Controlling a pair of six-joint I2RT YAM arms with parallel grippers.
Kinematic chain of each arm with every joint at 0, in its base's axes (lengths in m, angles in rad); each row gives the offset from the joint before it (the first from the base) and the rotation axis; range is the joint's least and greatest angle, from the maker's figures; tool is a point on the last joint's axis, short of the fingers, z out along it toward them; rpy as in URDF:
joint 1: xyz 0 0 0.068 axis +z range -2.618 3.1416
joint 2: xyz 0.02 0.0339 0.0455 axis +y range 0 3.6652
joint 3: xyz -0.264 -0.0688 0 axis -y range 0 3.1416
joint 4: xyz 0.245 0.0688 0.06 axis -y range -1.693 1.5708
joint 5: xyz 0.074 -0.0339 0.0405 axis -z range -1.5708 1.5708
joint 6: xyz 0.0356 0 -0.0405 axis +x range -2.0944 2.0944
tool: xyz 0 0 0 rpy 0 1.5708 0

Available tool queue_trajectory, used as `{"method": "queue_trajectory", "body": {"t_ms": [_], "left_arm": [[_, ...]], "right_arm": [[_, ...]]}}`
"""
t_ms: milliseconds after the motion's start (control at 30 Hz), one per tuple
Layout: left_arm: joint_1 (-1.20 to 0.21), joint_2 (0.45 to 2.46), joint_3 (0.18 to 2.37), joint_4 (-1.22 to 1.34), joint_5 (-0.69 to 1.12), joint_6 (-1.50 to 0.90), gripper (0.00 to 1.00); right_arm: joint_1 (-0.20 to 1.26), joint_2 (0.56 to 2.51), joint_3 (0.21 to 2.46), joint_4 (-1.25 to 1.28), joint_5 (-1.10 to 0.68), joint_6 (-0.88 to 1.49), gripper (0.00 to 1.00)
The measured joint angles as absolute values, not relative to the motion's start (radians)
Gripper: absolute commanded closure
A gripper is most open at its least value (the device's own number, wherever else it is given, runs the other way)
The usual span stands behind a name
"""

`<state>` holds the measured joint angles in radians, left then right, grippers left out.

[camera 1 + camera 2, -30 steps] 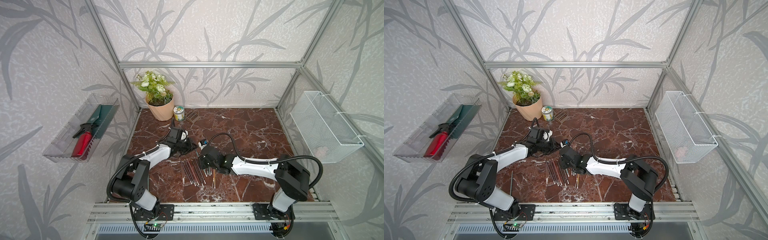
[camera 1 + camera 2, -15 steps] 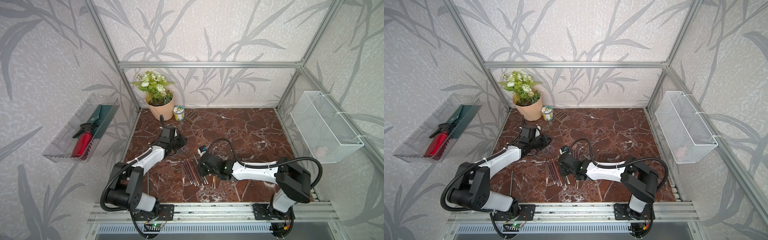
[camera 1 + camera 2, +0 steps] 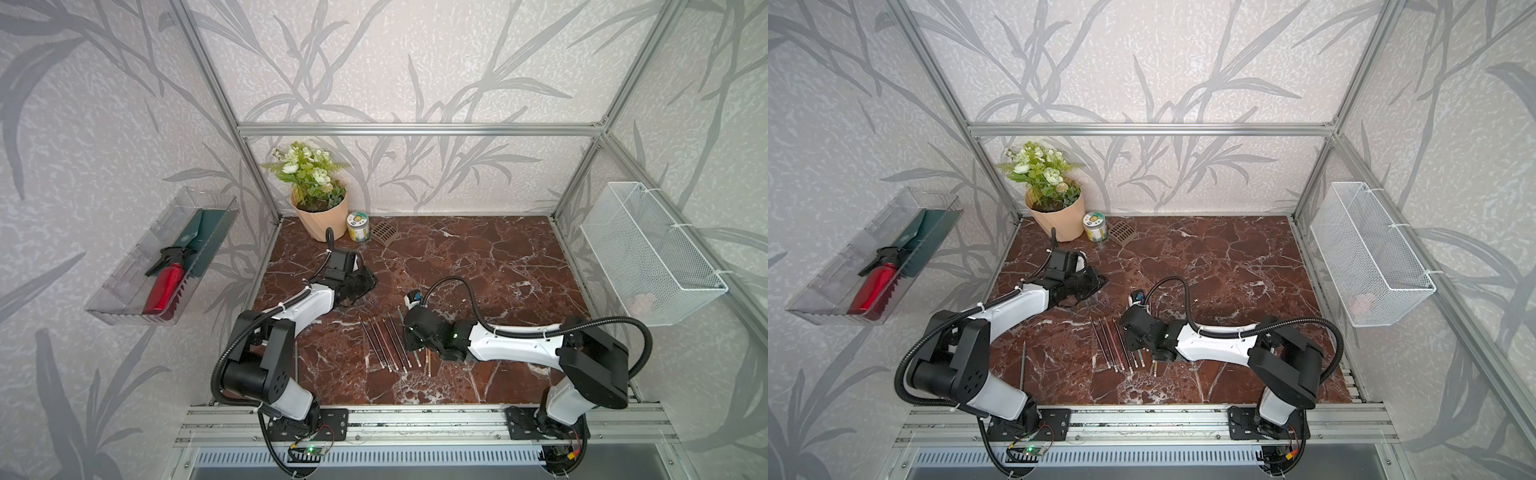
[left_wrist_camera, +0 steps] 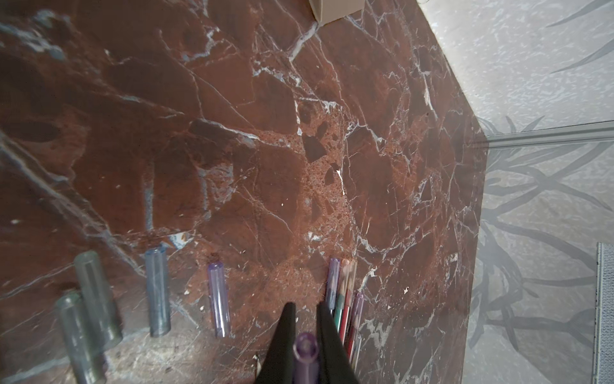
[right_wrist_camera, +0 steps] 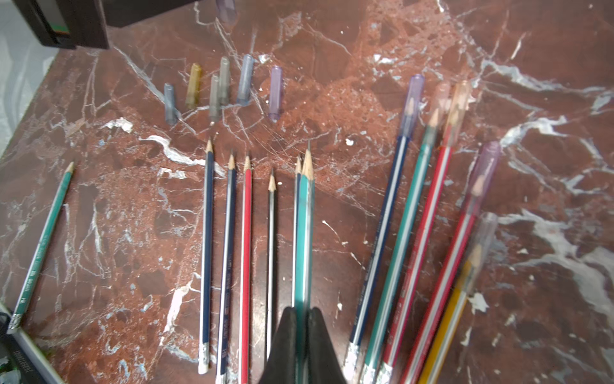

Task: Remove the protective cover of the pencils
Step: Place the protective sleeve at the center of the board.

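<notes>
In the left wrist view my left gripper (image 4: 305,306) is shut on a purple protective cover (image 4: 305,353) that sits end-on between its fingers. Several loose covers (image 4: 219,299) lie on the marble beside it. My right gripper (image 5: 300,312) is shut on a bare green pencil (image 5: 305,232) with its sharpened tip showing. A row of bare pencils (image 5: 227,249) lies to one side of it and several capped pencils (image 5: 403,232) fan out on the other. In both top views the left gripper (image 3: 368,283) (image 3: 1100,284) stands apart from the right gripper (image 3: 409,332) (image 3: 1125,328), which is over the pencils (image 3: 386,345) (image 3: 1113,345).
A lone green pencil (image 5: 43,246) lies near the left arm's base. A flower pot (image 3: 322,220), a small jar (image 3: 358,226) and a brown grate (image 3: 384,232) stand at the back left. A wire basket (image 3: 648,257) hangs on the right wall and a clear tray (image 3: 124,291) on the left.
The two grippers were close together; the left one has drawn back and left with the purple cover, and the right one has moved toward the front with the green pencil.
</notes>
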<state>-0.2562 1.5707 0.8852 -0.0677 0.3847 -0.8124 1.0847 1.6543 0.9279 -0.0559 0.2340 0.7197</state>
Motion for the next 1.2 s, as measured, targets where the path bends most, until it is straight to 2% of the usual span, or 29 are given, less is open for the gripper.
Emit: {"method": "queue_trajectory", "body": {"t_ms": [533, 900, 1200], "left_arm": [[-0.294, 1.691, 0.996, -0.199, 0.393, -0.776, 1.0], [-0.3, 1.749, 1.04, -0.262, 0.39, -0.758, 1.0], [-0.303, 1.784, 1.076, -0.306, 0.38, -0.748, 1.0]], "right_arm": [[1.048, 1.803, 0.98, -0.096, 0.187, 0.734, 1.0], [1.039, 1.814, 0.986, -0.102, 0.166, 0.737, 0.91], [1.039, 1.836, 1.004, -0.102, 0.144, 0.737, 0.88]]}}
